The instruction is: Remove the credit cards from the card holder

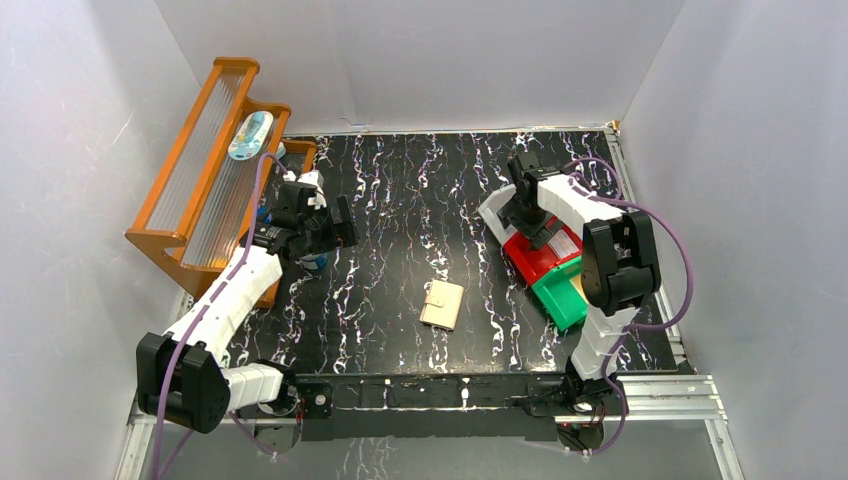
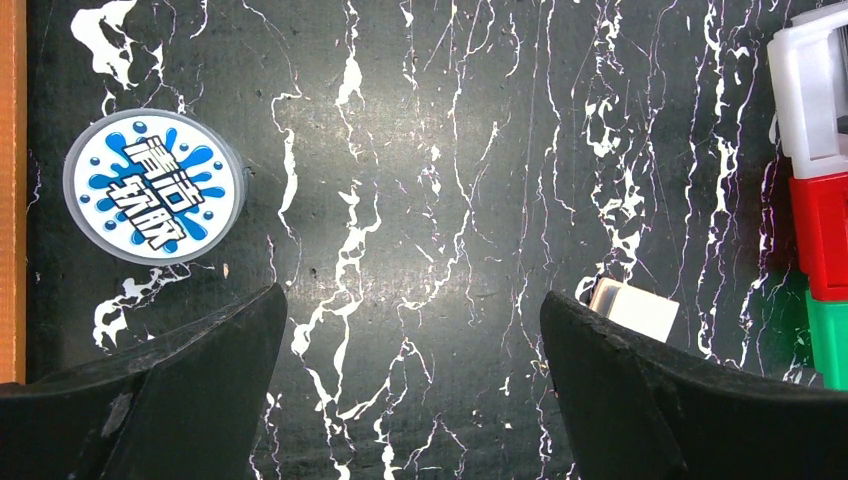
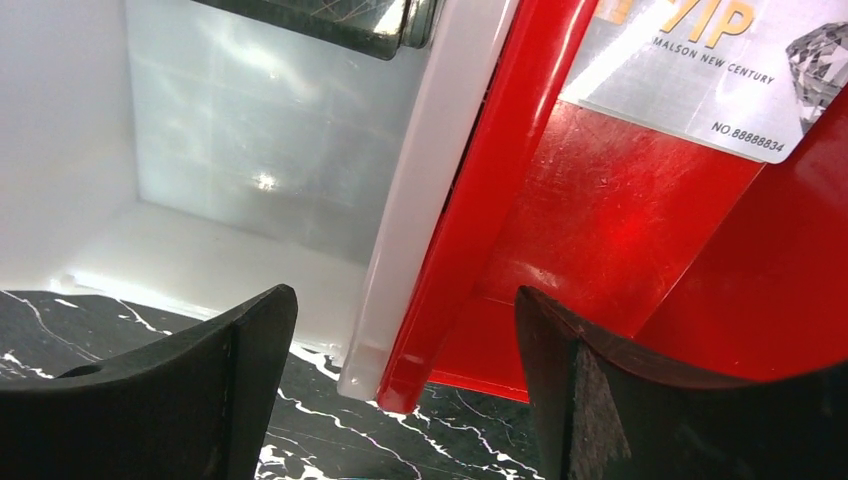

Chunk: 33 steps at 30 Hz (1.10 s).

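Observation:
The card holder [image 1: 441,304] is a small tan wallet lying closed on the black marbled table, in front of and between the arms. One pale corner of the card holder [image 2: 635,306] peeks out behind the right finger in the left wrist view. My left gripper [image 1: 335,225] [image 2: 412,295] hovers open over bare table at the left, well away from it. My right gripper [image 1: 522,210] [image 3: 403,292] is open and empty above the seam between the white bin and the red bin. A silver VIP card [image 3: 715,70] lies in the red bin. A thick dark object [image 3: 330,20] lies in the white bin.
Three bins stand in a row at the right: white [image 1: 497,215], red [image 1: 540,258], green [image 1: 562,300]. A wooden rack [image 1: 205,170] holding a small tube [image 1: 250,135] fills the far left. A round blue-and-white lid [image 2: 154,186] lies beside the rack.

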Each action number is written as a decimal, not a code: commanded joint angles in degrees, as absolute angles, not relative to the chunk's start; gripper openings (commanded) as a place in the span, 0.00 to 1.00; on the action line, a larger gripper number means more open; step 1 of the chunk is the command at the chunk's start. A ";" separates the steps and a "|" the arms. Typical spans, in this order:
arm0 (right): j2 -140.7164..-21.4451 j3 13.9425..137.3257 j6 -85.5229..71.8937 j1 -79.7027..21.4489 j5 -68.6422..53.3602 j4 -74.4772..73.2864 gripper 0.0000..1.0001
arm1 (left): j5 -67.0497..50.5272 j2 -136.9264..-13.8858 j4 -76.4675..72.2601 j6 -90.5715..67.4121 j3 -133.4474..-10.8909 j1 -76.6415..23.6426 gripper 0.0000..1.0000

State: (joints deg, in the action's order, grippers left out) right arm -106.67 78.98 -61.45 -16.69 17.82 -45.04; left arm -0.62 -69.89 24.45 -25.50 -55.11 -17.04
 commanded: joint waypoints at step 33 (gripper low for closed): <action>-125.51 102.72 -44.42 -43.52 16.48 -49.65 0.83 | 6.20 -64.85 27.00 -26.85 -55.40 -16.81 0.98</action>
State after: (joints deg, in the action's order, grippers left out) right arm -123.35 97.36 -52.07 -40.25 18.76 -49.98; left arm 2.04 -68.95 25.78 -26.06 -55.11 -17.04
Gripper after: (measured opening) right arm 0.831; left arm 0.983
